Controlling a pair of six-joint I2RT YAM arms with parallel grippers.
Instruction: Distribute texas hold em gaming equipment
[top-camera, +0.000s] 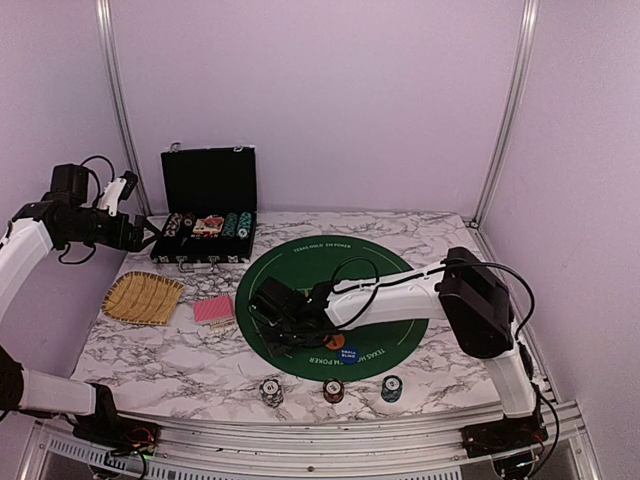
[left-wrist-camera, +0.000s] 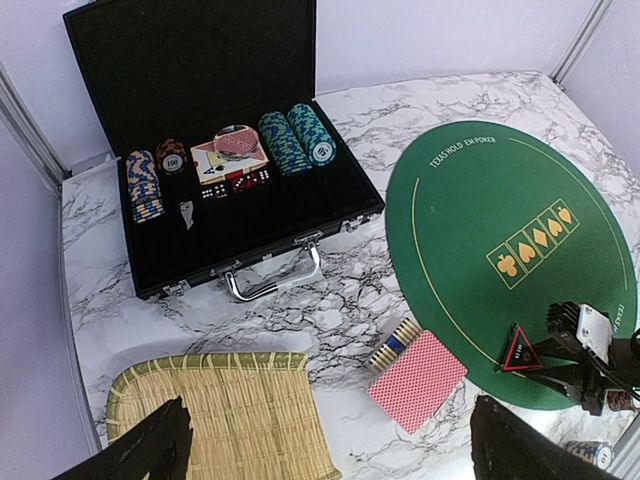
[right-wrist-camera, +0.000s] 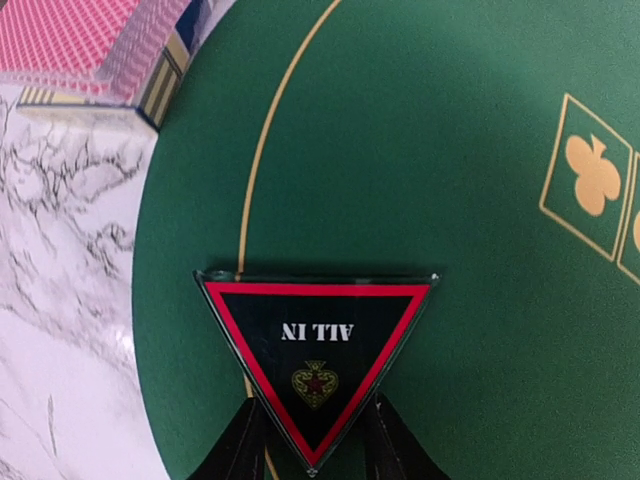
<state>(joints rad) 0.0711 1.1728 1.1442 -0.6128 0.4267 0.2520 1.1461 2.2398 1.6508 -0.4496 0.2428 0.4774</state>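
The dark red-edged "ALL IN" triangle (right-wrist-camera: 315, 350) lies at the left rim of the green mat (right-wrist-camera: 440, 180), and my right gripper (right-wrist-camera: 312, 432) is shut on its lower tip, one dark finger on each slanted edge. From the left wrist view the triangle (left-wrist-camera: 521, 350) shows beside that gripper (left-wrist-camera: 548, 362). A red-backed card deck (top-camera: 213, 309) lies on the marble left of the mat. An orange disc (top-camera: 335, 341) and a blue disc (top-camera: 348, 352) sit on the mat's near edge. Three chip stacks (top-camera: 334, 390) stand along the front. My left gripper (left-wrist-camera: 330, 445) hangs open, high over the straw tray.
An open black case (top-camera: 205, 240) with chip rows, cards and dice stands at the back left. The woven straw tray (top-camera: 143, 298) lies at the left, close to the deck. Metal frame posts rise at both back corners.
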